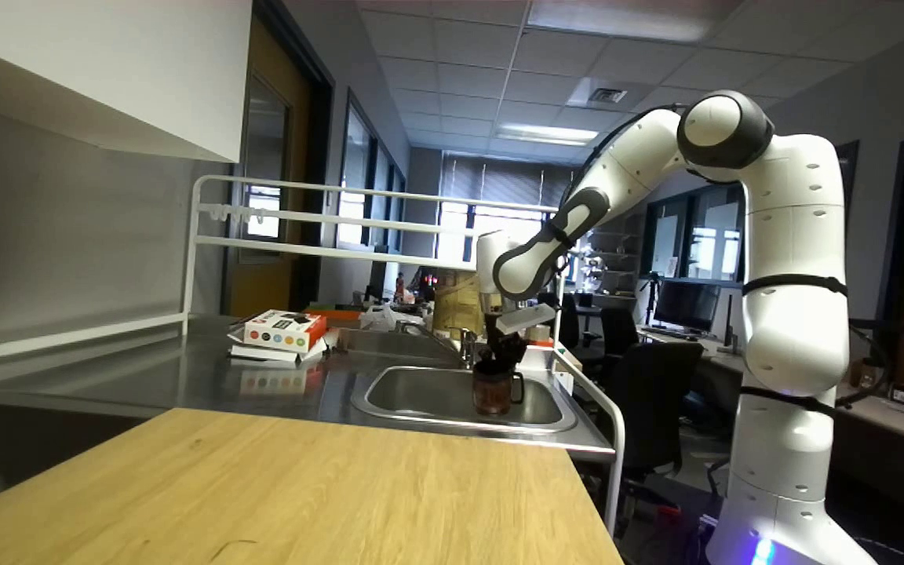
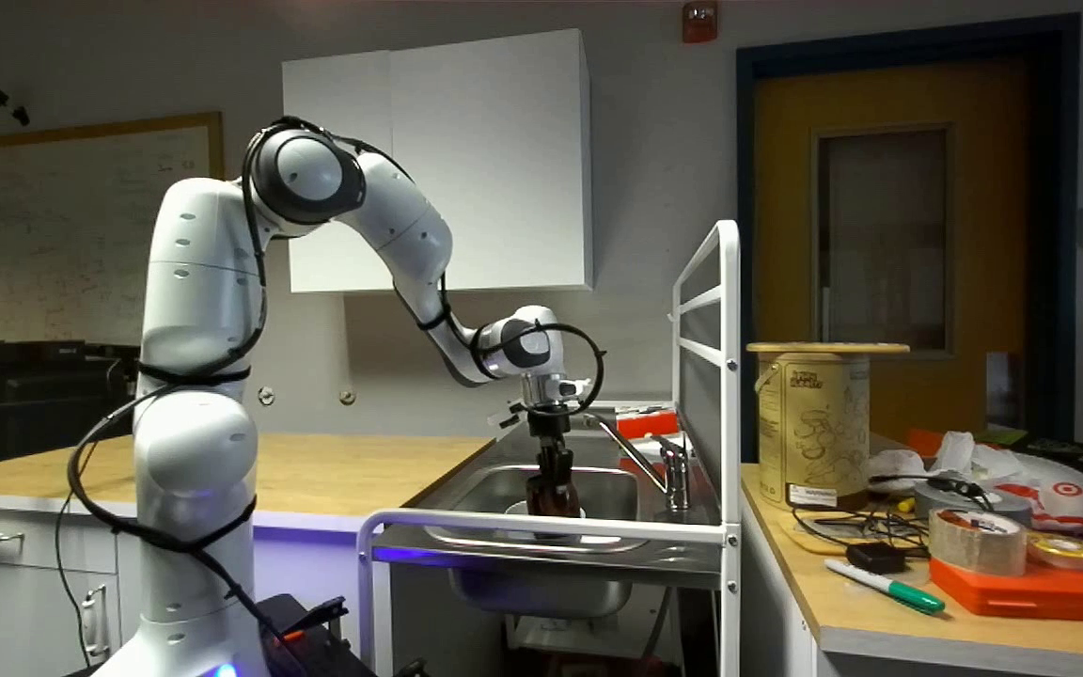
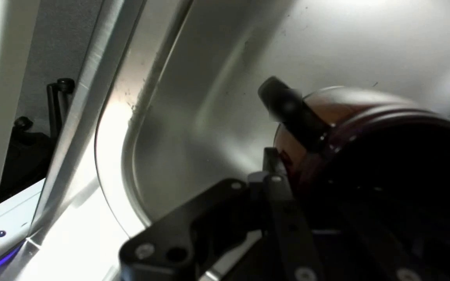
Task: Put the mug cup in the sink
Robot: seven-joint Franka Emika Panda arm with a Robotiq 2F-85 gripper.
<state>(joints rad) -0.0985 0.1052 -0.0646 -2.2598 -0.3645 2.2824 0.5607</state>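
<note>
The mug is dark reddish-brown with a black handle and shows in both exterior views [image 1: 493,395] [image 2: 553,498]. It is inside the outline of the steel sink [image 1: 361,399], which also shows in an exterior view [image 2: 490,489]. In the wrist view the mug [image 3: 328,106] is at the right, its dark opening towards the camera, beside the sink rim [image 3: 111,128]. My gripper [image 1: 501,361] reaches down to the mug's top. One finger presses its outer wall; the other is lost in the dark opening. It looks shut on the mug's wall. Whether the mug touches the sink floor is hidden.
A faucet [image 1: 467,345] stands at the sink's edge. A white rail [image 2: 541,520] runs along the counter. A red-and-white box [image 1: 283,329] lies on the steel counter. A wooden tabletop [image 1: 326,486] adjoins it. Something white [image 2: 515,509] lies in the sink behind the mug.
</note>
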